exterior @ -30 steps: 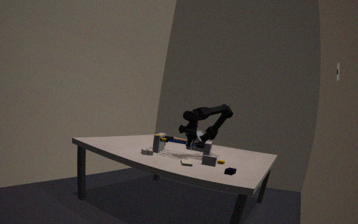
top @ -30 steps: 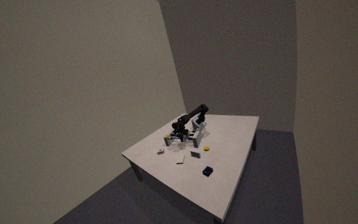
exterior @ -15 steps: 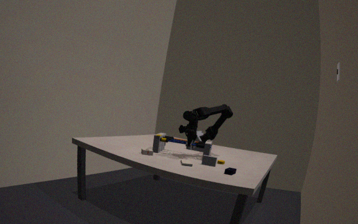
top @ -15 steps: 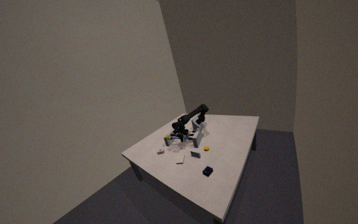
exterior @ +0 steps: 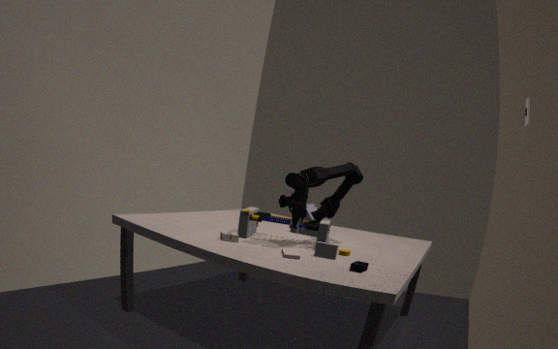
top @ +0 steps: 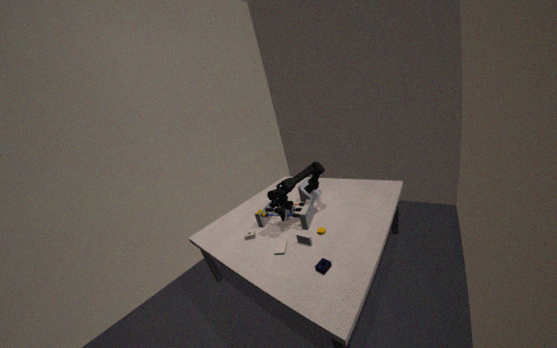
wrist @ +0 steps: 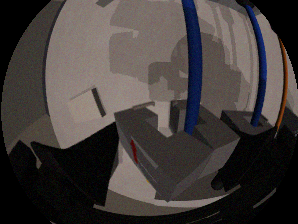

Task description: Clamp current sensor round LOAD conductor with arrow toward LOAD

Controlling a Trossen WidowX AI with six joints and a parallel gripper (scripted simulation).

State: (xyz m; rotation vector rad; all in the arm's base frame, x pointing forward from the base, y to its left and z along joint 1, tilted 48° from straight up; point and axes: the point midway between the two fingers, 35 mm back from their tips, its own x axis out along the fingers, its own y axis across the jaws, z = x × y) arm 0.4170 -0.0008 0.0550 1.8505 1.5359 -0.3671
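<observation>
- the claw (top: 283, 215) (exterior: 295, 226) (wrist: 161, 124) is pinching the grey sensor (wrist: 170, 155).
- the sensor sits between its fingers, above the desk (top: 356, 208) (exterior: 172, 228) (wrist: 75, 60).
- a blue conductor (wrist: 194, 65) meets the sensor near its gap; whether it is latched, cannot tell.

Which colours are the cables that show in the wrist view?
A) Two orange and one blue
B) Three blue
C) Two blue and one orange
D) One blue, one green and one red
C: the wrist view shows a thick blue cable passing at the grey sensor, a second blue cable beyond it, and a thin orange cable near the edge.
</observation>
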